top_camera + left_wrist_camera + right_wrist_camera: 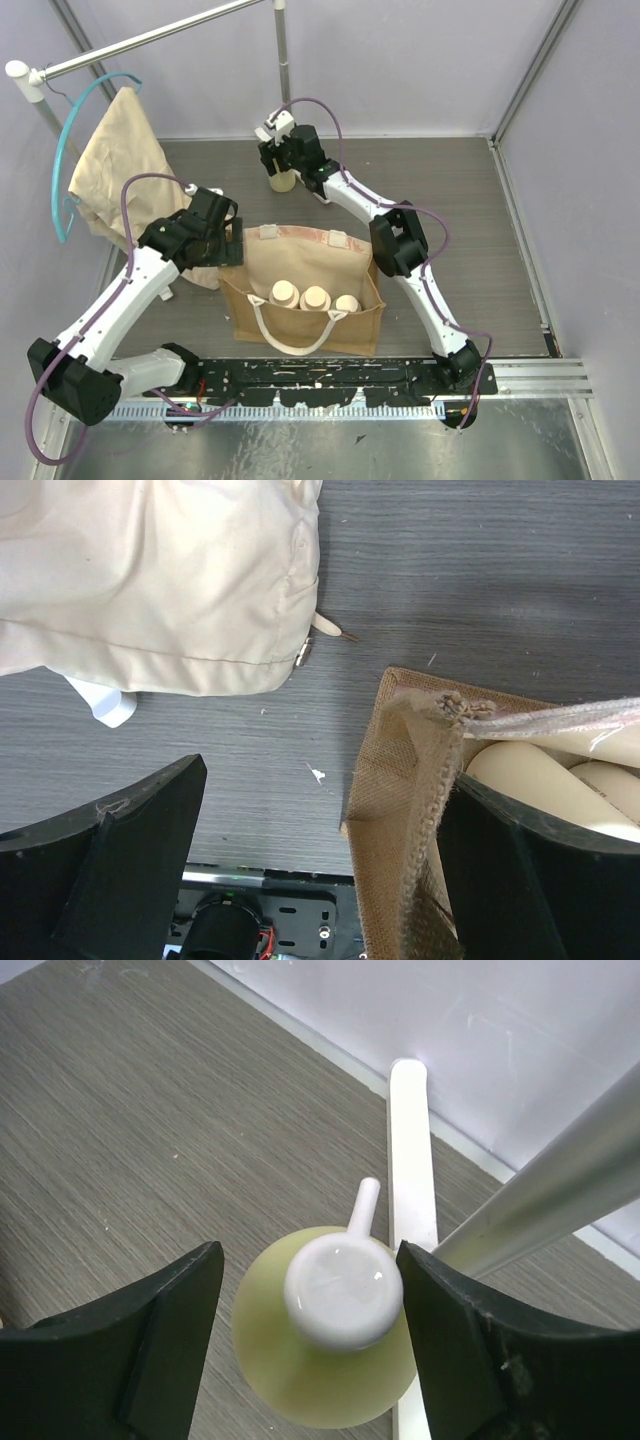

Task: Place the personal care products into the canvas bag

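Right end effector (pixel 308 1270) is straddling the pump bottle (pixel 300 1385). Its jaws are parted, one finger on each side of the white pump top. The left one is showing a clear gap, the right one is sitting just beside the cap, and nothing is clamped. The bottle is standing upright on the desk (pixel 470 200) at the far side, next to a white bar (pixel 410 1160) and a slanted metal pole (pixel 540 1200), well apart from the bag (pixel 385 820).

Left end effector (pixel 325 780) is spread wide at the bag's left corner. One finger is sitting inside against the canvas wall, the other outside over the bare desk, so it is open and not pinching. Three capped bottles (pixel 315 297) are standing side by side in the bag, which is sitting upright near the arm bases. Beyond the left arm, a beige cloth (pixel 150 580) is draping from a blue hanger (pixel 65 160).
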Controlling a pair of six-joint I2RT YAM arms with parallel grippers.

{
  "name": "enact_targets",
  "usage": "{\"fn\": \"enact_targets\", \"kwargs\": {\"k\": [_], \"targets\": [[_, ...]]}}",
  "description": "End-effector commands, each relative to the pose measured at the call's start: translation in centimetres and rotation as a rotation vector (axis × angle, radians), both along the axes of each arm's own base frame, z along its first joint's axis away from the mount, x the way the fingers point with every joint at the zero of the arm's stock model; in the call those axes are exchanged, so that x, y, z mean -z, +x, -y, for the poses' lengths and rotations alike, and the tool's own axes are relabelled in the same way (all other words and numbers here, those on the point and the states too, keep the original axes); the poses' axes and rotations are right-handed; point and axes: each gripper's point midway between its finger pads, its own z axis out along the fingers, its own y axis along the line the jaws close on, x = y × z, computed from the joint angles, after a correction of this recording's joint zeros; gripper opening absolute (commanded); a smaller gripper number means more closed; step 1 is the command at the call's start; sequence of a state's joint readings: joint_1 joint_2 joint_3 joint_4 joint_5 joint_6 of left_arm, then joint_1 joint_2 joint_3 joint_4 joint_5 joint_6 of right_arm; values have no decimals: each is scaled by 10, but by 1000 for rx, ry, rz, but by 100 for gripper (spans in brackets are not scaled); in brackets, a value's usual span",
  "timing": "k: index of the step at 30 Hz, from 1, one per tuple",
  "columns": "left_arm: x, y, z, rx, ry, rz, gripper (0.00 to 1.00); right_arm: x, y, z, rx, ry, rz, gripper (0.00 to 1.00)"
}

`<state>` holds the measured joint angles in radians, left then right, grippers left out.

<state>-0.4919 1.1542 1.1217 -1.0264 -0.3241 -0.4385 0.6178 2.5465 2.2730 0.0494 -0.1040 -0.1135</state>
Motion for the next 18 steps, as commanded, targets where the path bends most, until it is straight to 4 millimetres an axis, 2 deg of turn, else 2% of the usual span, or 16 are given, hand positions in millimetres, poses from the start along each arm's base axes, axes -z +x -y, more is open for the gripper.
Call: {"fn": "enact_targets", "kwargs": {"k": [1, 5, 9, 12, 13, 14, 18], "targets": [[-4, 3, -3, 10, 30, 0, 98, -32, 0, -4, -17, 40, 85, 69], [-3, 2, -3, 8, 26, 0, 98, -37, -1, 2, 0, 22, 97, 36], [-2, 1, -3, 7, 21, 0, 98, -48, -1, 8, 23, 19, 117, 13], [-2, 0, -3, 5, 20, 2, 98, -52, -1, 9, 28, 18, 120, 3], [-2, 0, -4, 2, 20, 5, 98, -74, -4, 11, 29, 35, 143, 1], [-2, 0, -4, 2, 20, 7, 98, -78, -5, 12, 30, 32, 147, 0], [-2, -1, -5, -1, 20, 17, 98, -115, -16, 22, 33, 29, 164, 0]]}}
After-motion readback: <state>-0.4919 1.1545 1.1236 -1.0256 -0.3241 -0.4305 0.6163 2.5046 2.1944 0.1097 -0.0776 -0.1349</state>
